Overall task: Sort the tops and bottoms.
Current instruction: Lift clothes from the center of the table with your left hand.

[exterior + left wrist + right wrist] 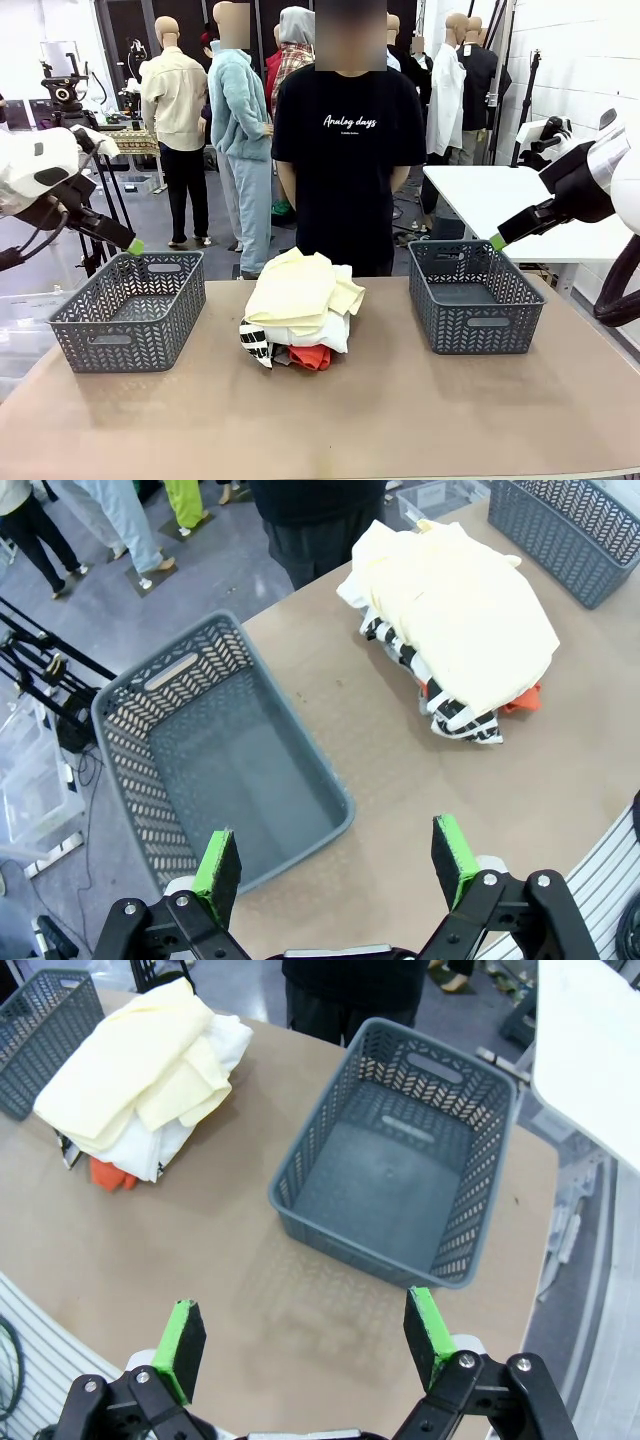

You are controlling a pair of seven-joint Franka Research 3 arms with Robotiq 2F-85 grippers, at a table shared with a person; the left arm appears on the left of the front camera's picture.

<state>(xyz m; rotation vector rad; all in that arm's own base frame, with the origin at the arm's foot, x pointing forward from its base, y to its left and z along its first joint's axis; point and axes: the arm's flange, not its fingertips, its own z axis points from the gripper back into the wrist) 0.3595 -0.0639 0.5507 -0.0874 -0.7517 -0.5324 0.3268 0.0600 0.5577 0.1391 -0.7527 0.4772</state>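
While left claw [337,860] and right claw [304,1332] gape empty, a pale yellow garment [295,290] covers the pile [322,332], perhaps hiding others.

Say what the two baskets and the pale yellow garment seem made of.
Left basket and right basket: probably moulded plastic, matte grey, given the uniform lattice walls and cut-out handles. Pale yellow garment: soft matte cloth, as it creases and drapes loosely; its weave cannot be told.
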